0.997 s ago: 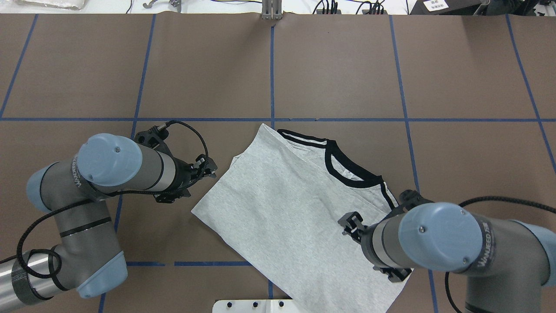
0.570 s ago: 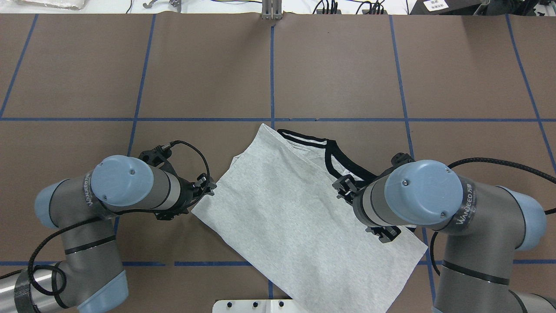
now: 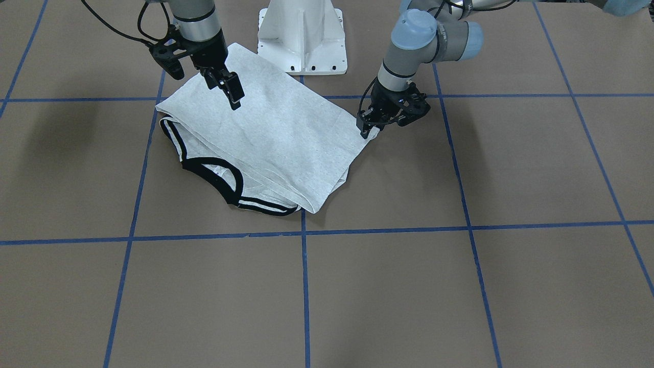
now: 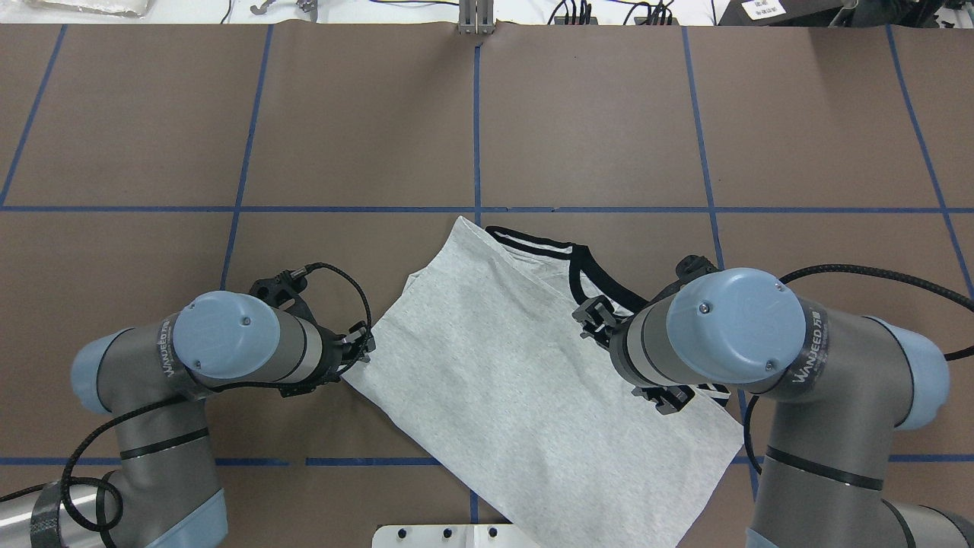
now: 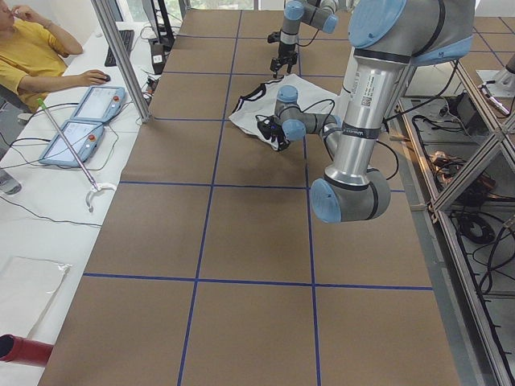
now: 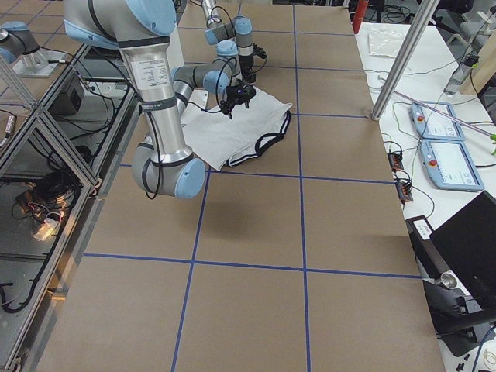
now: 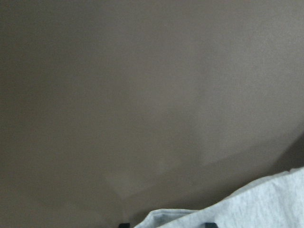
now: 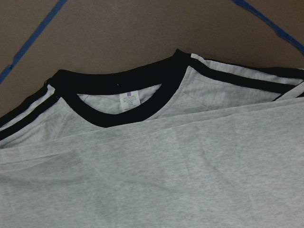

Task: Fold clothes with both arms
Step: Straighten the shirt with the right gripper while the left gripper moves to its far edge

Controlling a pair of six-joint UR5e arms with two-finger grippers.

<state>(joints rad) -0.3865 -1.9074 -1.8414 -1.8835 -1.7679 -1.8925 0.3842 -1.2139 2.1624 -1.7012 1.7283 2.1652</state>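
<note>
The grey T-shirt (image 4: 525, 380) lies folded on the brown paper-covered table (image 4: 593, 114), skewed to the blue tape grid lines (image 4: 477, 129), its plain grey back layer uppermost and the black collar (image 4: 601, 285) with black-and-white shoulder stripes peeking out along the far edge. A small white neck label (image 8: 128, 99) sits inside the collar, its print too small to read. The left gripper (image 3: 365, 130) is down at the shirt's left-hand corner, fingertips touching the cloth edge; the left wrist view shows grey fabric between the two finger tips at the bottom of the frame, but whether they pinch it cannot be told. The right gripper (image 3: 231, 92) hovers over the shirt just behind the collar, above the cloth rather than on it, fingers wide open and nothing between them as far as the front view shows — its bulky wrist hides part of the shirt's right edge from overhead. Both forearms carry the lettering "WANJEED" (image 4: 808, 354) on a dark band. The white pedestal (image 3: 301, 36) stands at the shirt's near edge. Off the table's far side, towards the robot's right, a seated person in a yellow top (image 5: 32, 52) rests a hand on a mouse beside two teach pendants (image 5: 84, 121).
</note>
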